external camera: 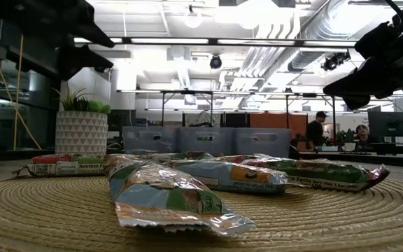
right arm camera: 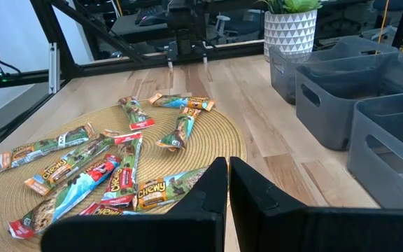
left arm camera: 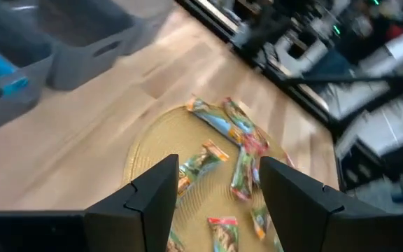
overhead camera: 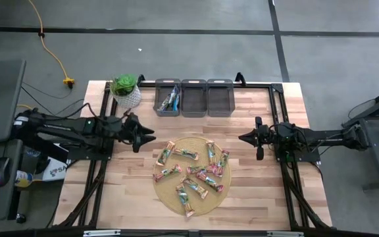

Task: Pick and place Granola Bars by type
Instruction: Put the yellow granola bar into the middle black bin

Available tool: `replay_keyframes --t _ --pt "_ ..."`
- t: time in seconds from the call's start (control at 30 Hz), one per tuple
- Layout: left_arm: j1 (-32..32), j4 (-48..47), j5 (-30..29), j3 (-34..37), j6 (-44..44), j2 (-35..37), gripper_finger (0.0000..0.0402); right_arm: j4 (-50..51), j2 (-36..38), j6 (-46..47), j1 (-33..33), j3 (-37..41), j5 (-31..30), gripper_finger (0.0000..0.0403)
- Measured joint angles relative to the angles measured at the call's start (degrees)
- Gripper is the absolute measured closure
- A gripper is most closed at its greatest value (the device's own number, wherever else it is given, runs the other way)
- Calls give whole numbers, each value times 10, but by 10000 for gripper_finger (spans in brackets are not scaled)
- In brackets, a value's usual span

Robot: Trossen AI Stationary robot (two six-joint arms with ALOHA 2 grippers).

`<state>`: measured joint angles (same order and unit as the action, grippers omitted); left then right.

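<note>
Several foil-wrapped granola bars (overhead camera: pixel 193 174) lie flat and scattered on a round woven mat (overhead camera: pixel 191 206) in mid-table; the right wrist view shows them (right arm camera: pixel 110 168) spread over the mat. Blue-wrapped bars (overhead camera: pixel 172 100) lie in the leftmost of three grey bins. My left gripper (overhead camera: pixel 149 135) hovers open, above the table just left of the mat, its fingers (left arm camera: pixel 215 185) framing the bars from afar. My right gripper (overhead camera: pixel 242 138) hovers shut at the mat's right side, fingers together (right arm camera: pixel 228 183).
Three grey bins (overhead camera: pixel 194 97) stand in a row at the far edge behind the mat. A potted plant in a white pot (overhead camera: pixel 126 91) stands left of them. Bare wooden table (overhead camera: pixel 130 197) lies to both sides of the mat. People show in the room behind.
</note>
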<state>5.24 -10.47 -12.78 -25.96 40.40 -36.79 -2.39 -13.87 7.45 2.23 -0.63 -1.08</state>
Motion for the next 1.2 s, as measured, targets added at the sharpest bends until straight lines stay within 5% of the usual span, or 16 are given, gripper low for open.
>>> replay_keyframes --t 0.2,0.47,0.87,1.2 --pt "32 -32 -76 0 170 -54 205 0 0 0 0 0 0 403" --pt "30 -58 -13 -60 283 -193 205 0 0 0 0 0 0 403" --pt "30 -337 69 -333 285 -475 205 0 0 0 0 0 0 403" --pt "30 -399 107 -440 276 -604 179 0 0 0 0 0 0 403"
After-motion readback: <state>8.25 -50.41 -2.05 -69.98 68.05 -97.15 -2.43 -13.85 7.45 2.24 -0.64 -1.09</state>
